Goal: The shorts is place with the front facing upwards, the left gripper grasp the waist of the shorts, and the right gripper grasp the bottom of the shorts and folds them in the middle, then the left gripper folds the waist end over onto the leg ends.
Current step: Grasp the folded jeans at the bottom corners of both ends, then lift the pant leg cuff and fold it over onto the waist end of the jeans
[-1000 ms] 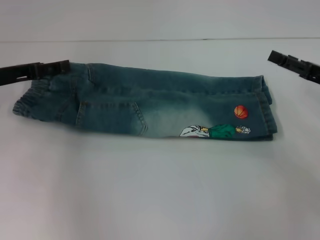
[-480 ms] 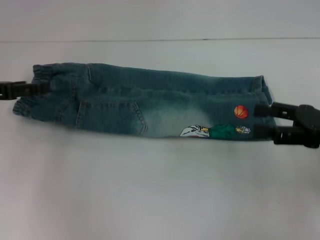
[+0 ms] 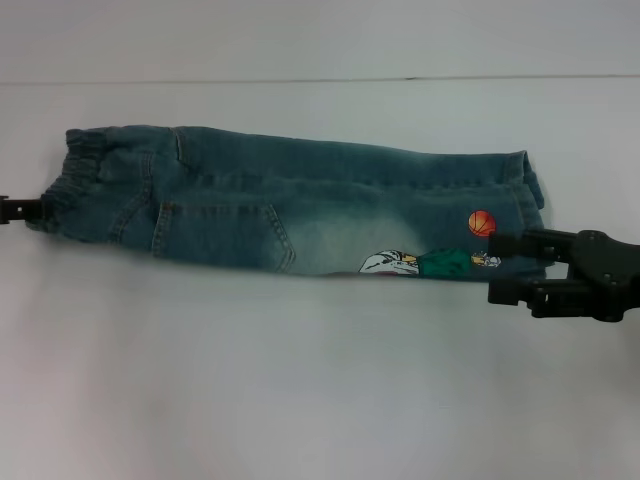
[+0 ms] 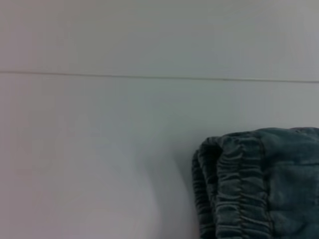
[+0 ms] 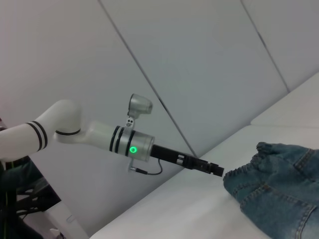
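The right gripper (image 3: 497, 268) has moved inward, fingers spread astride the shorts (image 3: 290, 210) hem; left gripper (image 3: 30, 209) has slid outward, opening unclear. Mid-table, shorts lie lengthwise, waistband at 9 o'clock

1 pair of shorts (image 3: 300, 205) lies on 1 white table (image 3: 300, 380). 2 grippers flank the shorts: the left gripper (image 3: 15, 209) at the waistband side, the right gripper (image 3: 505, 268) at the leg-hem side (1 orange ball print (image 3: 481, 223) sits near that hem).
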Motion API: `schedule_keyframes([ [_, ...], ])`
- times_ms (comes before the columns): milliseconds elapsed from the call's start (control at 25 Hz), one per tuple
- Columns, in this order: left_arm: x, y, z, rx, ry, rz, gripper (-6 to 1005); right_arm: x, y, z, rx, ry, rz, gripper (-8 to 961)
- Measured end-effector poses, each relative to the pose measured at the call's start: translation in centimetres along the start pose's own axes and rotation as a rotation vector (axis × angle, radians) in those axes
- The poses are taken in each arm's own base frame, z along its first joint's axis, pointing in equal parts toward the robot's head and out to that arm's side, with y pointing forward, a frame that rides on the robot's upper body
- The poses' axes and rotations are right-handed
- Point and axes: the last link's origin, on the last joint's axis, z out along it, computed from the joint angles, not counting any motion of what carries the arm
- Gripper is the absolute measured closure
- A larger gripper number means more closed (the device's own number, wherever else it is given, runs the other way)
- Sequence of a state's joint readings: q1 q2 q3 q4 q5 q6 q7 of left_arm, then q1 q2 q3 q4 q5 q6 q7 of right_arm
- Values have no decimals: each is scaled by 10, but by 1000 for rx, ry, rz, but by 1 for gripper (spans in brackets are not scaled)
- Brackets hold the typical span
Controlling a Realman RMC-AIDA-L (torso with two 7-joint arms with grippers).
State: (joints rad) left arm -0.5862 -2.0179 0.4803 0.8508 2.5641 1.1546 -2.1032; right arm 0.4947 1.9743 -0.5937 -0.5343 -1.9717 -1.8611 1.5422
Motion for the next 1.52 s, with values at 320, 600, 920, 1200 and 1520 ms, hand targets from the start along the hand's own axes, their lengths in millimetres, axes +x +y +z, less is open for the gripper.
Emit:
schedule_keyframes([
  [320, 1, 4, 18, 46, -28, -43, 109, 4, 2, 9, -15, 4, 7, 61],
  [600, 7, 17, 27, 17, -73, -29, 114, 5, -1, 15, -3, 0, -4, 69],
  [920, 13, 28, 32, -4, -88, 0, 410, 5, -3, 16, 13, -1, -11, 80],
  [1200, 14, 31, 33, -10, -92, 7, 800, 2, -6, 18, 23, 3, -20, 88],
  [1520, 18, 33, 30, -28, -100, 17, 899, 2, -8, 23, 26, 32, -28, 99],
])
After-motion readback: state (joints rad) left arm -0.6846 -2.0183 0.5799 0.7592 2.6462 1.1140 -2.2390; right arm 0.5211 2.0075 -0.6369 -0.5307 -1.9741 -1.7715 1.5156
